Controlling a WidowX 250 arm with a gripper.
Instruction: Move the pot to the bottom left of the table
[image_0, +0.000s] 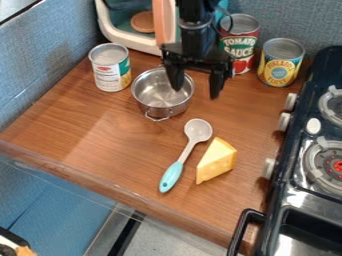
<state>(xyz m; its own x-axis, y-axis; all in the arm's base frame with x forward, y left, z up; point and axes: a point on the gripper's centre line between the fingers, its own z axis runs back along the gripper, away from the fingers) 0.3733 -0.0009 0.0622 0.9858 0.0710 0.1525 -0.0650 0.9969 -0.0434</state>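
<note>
Pot (160, 105), one, toward the back of the wooden counter (113, 140), partly beneath the gripper (196, 84). The gripper's fingers are apart, one overlapping the pot's opening; whether it touches is hard to tell. One white-and-green can (111, 70) stands left, one red can (240, 52) and one yellow-and-blue can (280, 64) right, all three with printed labels. Nearer: one spoon (188, 152), one cheese wedge (217, 160).

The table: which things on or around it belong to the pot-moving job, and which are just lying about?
For the job: pot, gripper, table (destination: its bottom left).

Just lying about: spoon, cheese wedge, white-labelled can, red-labelled can, yellow-labelled can, stove, white-framed thing at the back.
</note>
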